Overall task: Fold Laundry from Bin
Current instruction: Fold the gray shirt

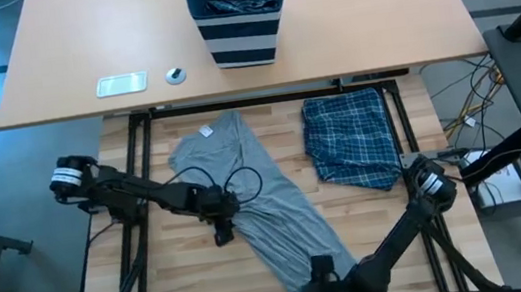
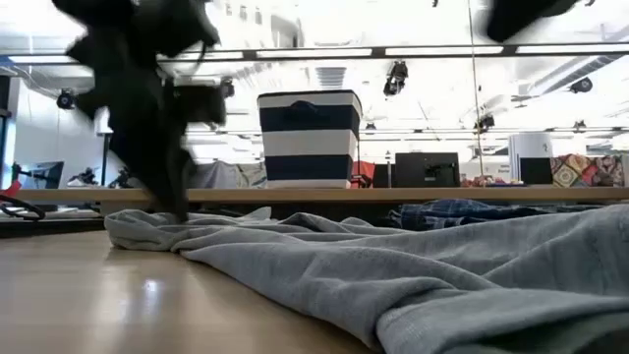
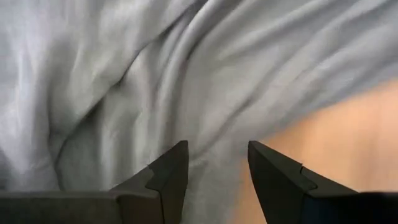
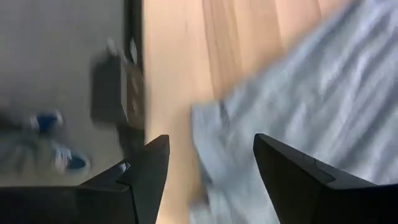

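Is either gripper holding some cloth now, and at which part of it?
Nothing is held. Left gripper is open over the grey T-shirt; right gripper is open at its hem.

Both arms are matte black, built of slim tube links between chunkier joint housings. The left arm (image 1: 135, 191) wears a white band with dark marks near its base, and a thin black cable loops off its wrist. The right arm (image 1: 394, 239) carries a like band. The fingers (image 3: 166, 180) are dark, wedge-shaped, and taper to blunt tips.
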Tool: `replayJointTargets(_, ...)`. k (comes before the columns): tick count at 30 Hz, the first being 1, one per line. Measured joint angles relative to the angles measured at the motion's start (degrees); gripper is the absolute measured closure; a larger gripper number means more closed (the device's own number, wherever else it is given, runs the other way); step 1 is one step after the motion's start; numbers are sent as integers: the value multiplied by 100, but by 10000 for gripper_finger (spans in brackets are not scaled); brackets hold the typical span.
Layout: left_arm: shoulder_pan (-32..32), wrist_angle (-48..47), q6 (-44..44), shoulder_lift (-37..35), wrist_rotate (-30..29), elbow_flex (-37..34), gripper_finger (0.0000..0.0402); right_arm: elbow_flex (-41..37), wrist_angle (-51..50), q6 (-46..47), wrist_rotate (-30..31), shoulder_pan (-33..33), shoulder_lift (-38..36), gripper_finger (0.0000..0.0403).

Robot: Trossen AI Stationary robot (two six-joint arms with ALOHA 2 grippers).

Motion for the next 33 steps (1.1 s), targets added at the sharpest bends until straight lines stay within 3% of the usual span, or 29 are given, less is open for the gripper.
replayJointTargets(4,-77,-554,84,-345,3,294,251,-58,684,-383,55,-166,350,172)
replayJointTargets(12,-250,-1114,24,-749,-32,304,251,-62,905,-622,-918,-184,490,189)
replayJointTargets(17,-281,-942,-58,-696,-42,304,251,-82,794,-774,-1211,-206,503,251)
replayJointTargets(22,-315,-858,-128,-579,-42,304,251,-84,815,-858,-915,-256,508,372)
replayJointTargets(26,-323,-782,-134,-477,-48,298,251,-113,873,-668,-467,-352,542,390)
replayJointTargets(28,-325,-782,-119,-401,-96,293,251,-128,881,-662,-518,-394,629,393)
replayJointTargets(33,-321,-739,50,-109,-416,282,251,-126,1117,-755,-1633,-400,893,394)
